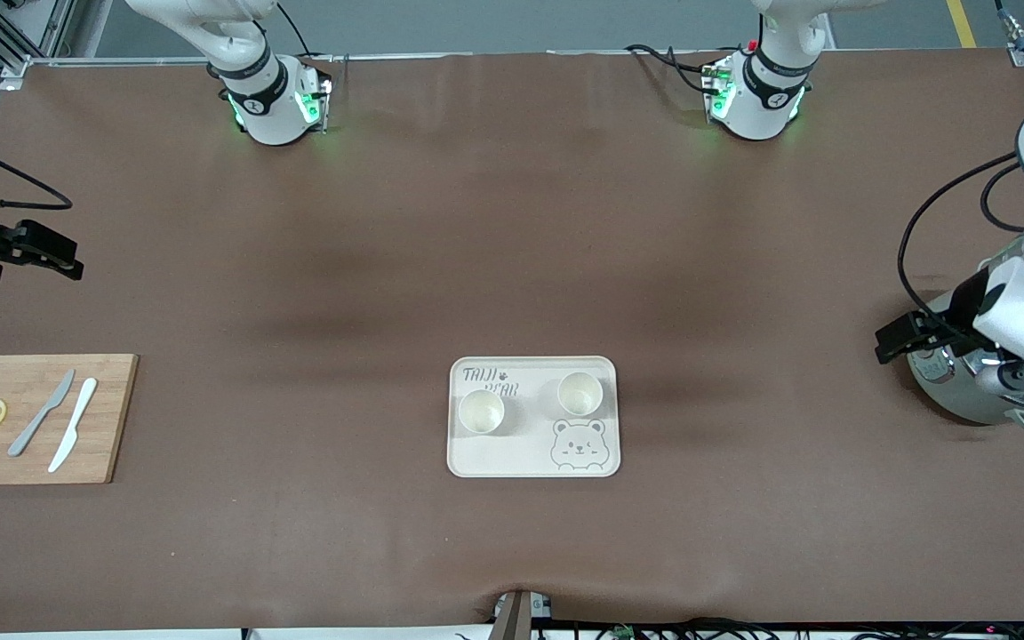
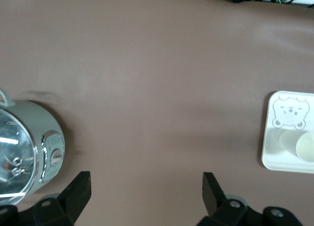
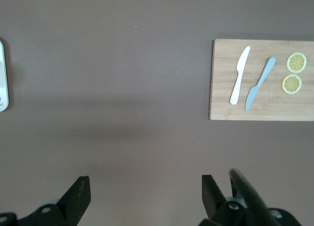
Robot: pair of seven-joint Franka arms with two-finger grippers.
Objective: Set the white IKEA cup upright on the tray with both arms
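Task complete, we judge: cups (image 1: 482, 412) upright on tray (image 1: 533, 467); left gripper (image 2: 146, 187) and right gripper (image 3: 145, 187) spread, empty; no further move needed.

The brown tabletop (image 1: 512, 222) carries the tray (image 1: 533, 458) near its middle. A bamboo cutting board (image 1: 108, 418) lies at the right arm's end. A grey-green pot (image 1: 965, 400) stands at the left arm's end.
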